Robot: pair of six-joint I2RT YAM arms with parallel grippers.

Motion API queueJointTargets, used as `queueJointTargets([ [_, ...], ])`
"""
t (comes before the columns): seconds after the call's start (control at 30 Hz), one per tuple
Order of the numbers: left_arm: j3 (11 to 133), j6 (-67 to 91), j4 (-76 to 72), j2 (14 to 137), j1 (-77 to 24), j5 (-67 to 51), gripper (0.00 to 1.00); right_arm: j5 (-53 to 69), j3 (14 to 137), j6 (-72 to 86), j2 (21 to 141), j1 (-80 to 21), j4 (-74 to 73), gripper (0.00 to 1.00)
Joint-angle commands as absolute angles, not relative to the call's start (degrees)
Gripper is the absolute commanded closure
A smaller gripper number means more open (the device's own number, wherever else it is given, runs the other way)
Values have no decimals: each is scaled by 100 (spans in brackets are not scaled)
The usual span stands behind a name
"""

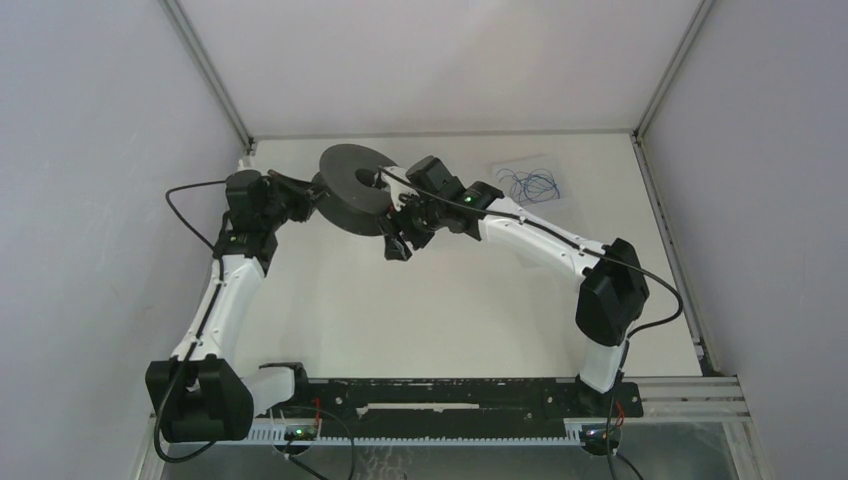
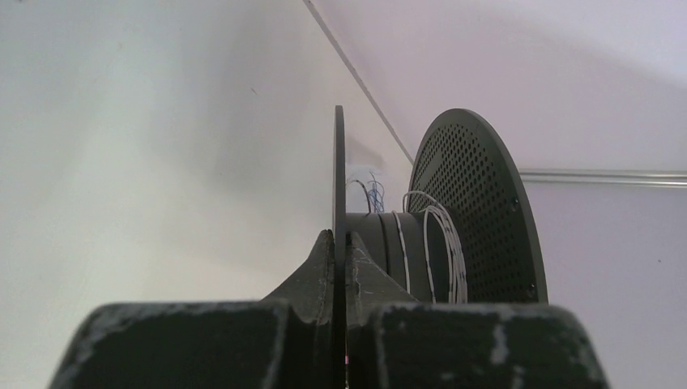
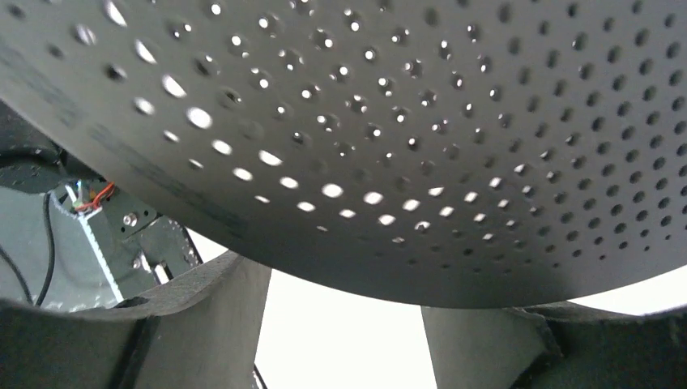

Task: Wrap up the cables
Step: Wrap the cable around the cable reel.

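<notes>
Pinching one flange of the black perforated plastic spool (image 2: pixel 478 203) in my clamped left gripper (image 2: pixel 340 243), I should hold it rigid while my spread, empty right gripper (image 3: pixel 344 304), at its five o'clock, tightens the thin whitish cable (image 2: pixel 444 255) looped loosely round the hub.

One black spool (image 1: pixel 335 203); two grippers at it, left gripper (image 2: pixel 340 241) and right gripper (image 3: pixel 344 288); one blue wire tangle (image 1: pixel 530 184) to its right; several turns of whitish cable (image 2: pixel 451 253) on it.

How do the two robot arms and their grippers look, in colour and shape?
Both the left arm and the right arm have white links and bulky black joint housings, with a thin black lead along each. Small green lights glow on both. The fingers are black, wedge-shaped, scuffed whitish.
</notes>
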State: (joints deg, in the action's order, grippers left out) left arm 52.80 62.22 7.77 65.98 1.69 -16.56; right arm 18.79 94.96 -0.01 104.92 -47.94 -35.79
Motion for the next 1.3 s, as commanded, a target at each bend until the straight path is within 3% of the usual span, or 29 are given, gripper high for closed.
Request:
queueJointTargets([
  [0.0, 5279, 6558, 148, 6271, 227, -2193, 100, 2679, 9297, -286, 9951, -4578, -3026, 28],
  [0.4, 5222, 6593, -138, 6250, 288, -2303, 100, 4267, 8645, -1093, 9330, -3727, -2989, 28],
  [0.77, 5287, 6489, -119, 6284, 294, -2327, 100, 4613, 8373, -1276, 9031, -3139, -3015, 32],
  [1.0, 5244, 6521, -186, 6300, 298, -2388, 100, 5058, 8325, -563, 9193, -3165, -2457, 36],
  [1.27, 5197, 6548, -237, 6300, 295, -2417, 100, 4546, 8531, -397, 9490, -3402, -2124, 43],
])
